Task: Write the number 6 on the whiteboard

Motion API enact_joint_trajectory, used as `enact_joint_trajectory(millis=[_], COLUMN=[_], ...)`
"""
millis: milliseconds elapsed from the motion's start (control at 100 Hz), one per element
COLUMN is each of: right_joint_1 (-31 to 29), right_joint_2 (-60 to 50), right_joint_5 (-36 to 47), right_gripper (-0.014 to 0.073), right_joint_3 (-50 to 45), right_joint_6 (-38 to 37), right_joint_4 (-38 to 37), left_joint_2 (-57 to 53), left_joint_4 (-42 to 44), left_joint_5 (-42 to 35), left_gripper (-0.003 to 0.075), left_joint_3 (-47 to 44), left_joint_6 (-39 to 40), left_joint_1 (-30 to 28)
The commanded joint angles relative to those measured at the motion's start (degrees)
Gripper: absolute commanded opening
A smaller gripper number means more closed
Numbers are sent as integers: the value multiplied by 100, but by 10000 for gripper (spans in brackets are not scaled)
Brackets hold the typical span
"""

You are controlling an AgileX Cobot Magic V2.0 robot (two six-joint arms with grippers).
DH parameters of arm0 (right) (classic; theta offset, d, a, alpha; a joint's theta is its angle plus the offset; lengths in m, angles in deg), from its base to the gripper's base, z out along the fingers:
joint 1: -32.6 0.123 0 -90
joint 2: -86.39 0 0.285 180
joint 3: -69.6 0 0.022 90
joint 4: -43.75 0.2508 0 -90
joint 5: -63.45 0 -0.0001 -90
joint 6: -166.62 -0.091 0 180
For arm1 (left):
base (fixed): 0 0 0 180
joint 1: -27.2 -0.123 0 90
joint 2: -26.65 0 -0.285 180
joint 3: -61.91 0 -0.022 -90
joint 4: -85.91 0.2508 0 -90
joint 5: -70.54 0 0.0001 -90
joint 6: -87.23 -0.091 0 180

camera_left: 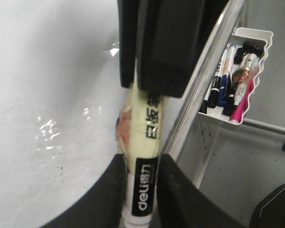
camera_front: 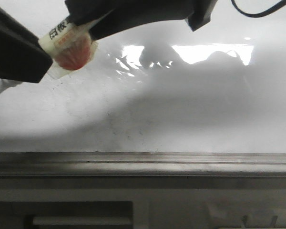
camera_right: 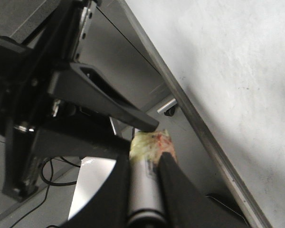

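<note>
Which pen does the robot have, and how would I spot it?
Find the big glossy whiteboard. Right in front of it, the left gripper and right gripper both pinch one marker. It is wrapped in yellowish tape with a black deli label, unlike most pens in the white tray.

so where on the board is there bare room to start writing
The whiteboard is bare from its middle to its right side, above the grey ledge; no stroke shows there. The upper left is crowded: both grippers, left and right, are shut on the marker.
</note>
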Motion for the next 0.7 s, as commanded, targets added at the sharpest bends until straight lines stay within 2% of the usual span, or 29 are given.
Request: enact_joint_trajectory(millis=[0, 70, 130, 290, 390, 690], right_joint_1=[-15, -15, -15, -15, -15, -15], right_joint_2=[-140, -190, -290, -989, -1691, -3394], right_joint_5=[53, 91, 166, 926, 1577, 3019], right_gripper=[-64, -56, -45, -45, -45, -45], right_joint_3=[167, 147, 86, -498, -1067, -2201], right_joint_6=[140, 153, 153, 153, 166, 166], right_joint_4=[293, 259, 209, 198, 172, 173], left_joint_2=[-102, -198, -363, -960, -1352, -1722], left_joint_4=[-102, -102, -102, -24, 80, 193], left_joint_5=[-492, -492, -492, -492, -446, -920], left_gripper=[332, 465, 509, 469, 449, 448], left_joint_3=[211, 232, 283, 290, 249, -39], left_joint_6=[131, 279, 420, 872, 1161, 1752], left_joint_1=[6, 6, 6, -25, -331, -2426])
